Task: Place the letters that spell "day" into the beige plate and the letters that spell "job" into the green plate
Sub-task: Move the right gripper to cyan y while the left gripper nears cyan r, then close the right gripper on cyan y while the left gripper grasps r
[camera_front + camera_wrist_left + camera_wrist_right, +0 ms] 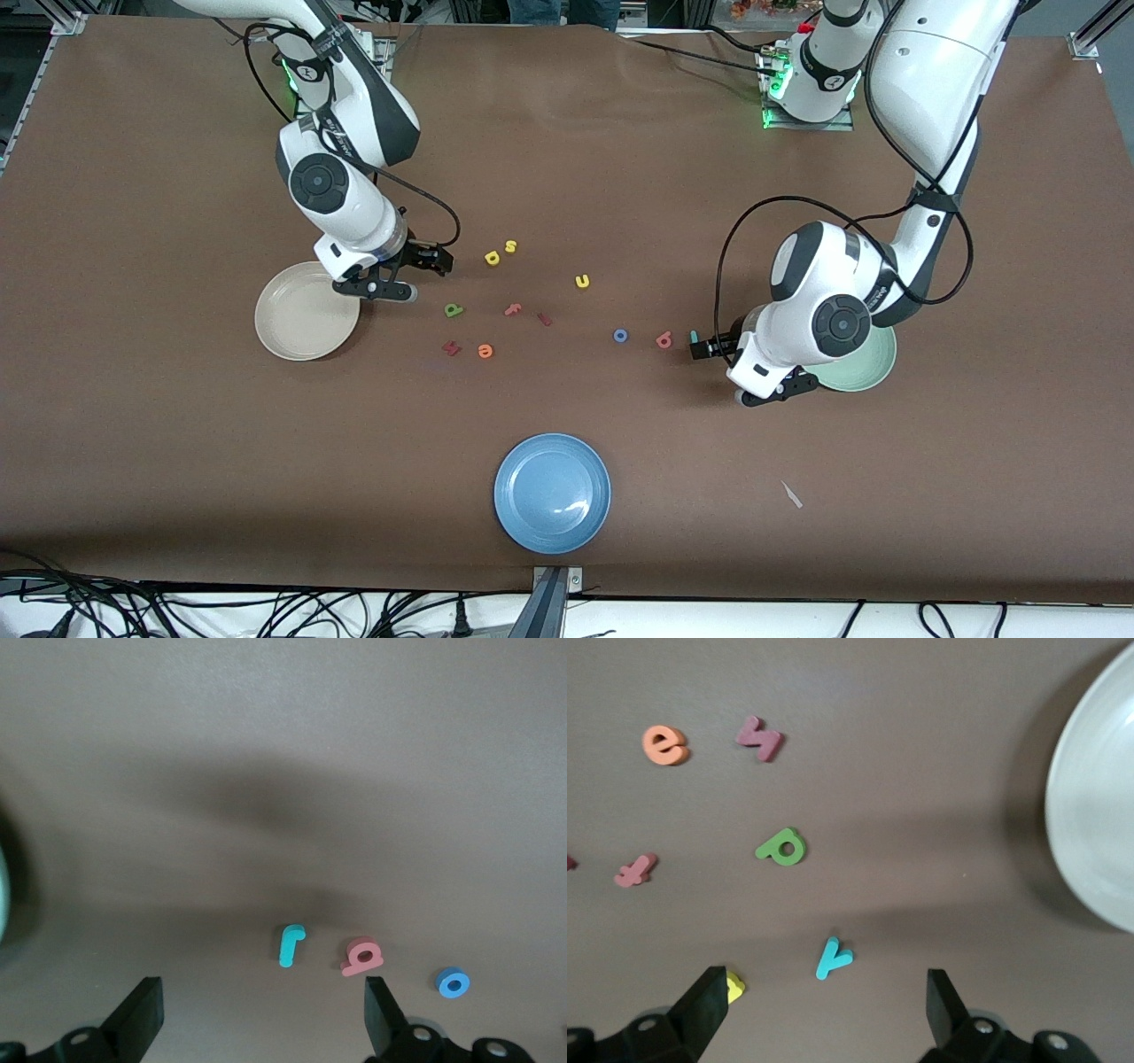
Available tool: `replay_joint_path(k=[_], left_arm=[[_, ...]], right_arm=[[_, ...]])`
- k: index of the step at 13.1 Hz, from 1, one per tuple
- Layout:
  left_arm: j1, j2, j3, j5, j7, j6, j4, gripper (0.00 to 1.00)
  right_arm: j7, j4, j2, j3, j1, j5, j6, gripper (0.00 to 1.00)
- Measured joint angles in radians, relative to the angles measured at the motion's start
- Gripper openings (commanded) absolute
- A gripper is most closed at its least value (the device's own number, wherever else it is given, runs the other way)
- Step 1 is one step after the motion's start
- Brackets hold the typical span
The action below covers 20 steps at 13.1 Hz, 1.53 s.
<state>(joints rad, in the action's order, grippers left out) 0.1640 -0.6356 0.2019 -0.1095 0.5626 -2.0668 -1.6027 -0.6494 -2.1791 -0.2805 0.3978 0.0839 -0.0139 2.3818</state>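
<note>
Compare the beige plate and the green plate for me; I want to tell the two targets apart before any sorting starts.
The beige plate is cream and lies toward the right arm's end of the table; the green plate is pale mint and lies toward the left arm's end. The beige plate shows almost whole, while the green plate is largely covered by the left arm. Both are round, shallow, plain and hold no letters where visible.

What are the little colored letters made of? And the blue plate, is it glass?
The letters, like the pinkish-red b and teal y, look like soft foam: thick, matte, with no shine. The blue plate looks like smooth plastic or glazed ceramic, not glass: it is solid-colored, with a small glossy highlight. I cannot tell which.
</note>
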Motion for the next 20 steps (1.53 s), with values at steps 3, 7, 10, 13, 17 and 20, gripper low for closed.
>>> replay_joint_path(k=[3,7,10,13,17,20], left_arm=[[0.007,-0.008,0.0,0.0,0.005,-0.007,-0.002,0.99],[0.016,-0.025,0.0,0.0,0.008,-0.081,-0.028,0.99],[0.025,-0.053,0.0,0.0,0.009,-0.11,-0.034,0.98],[0.032,-0.066,0.0,0.0,0.009,-0.14,-0.052,0.97],[0.036,-0.068,0.0,0.0,0.009,-0.219,-0.119,0.95],[0.037,-0.068,0.0,0.0,0.008,-0.221,-0.133,0.95]], right_arm=[[-0.09,-0.03,-0.033,0.009,0.0,0.0,0.055,0.99],[-0.164,-0.061,-0.073,0.031,0.0,0.0,0.151,0.99],[-0.168,-0.104,-0.088,0.032,0.0,-0.014,0.214,0.99],[-0.17,-0.123,-0.098,0.033,0.0,-0.017,0.245,0.99],[-0.17,-0.146,-0.108,0.034,0.01,-0.021,0.277,0.99],[-0.185,-0.148,-0.124,0.034,0.03,-0.022,0.297,0.99]])
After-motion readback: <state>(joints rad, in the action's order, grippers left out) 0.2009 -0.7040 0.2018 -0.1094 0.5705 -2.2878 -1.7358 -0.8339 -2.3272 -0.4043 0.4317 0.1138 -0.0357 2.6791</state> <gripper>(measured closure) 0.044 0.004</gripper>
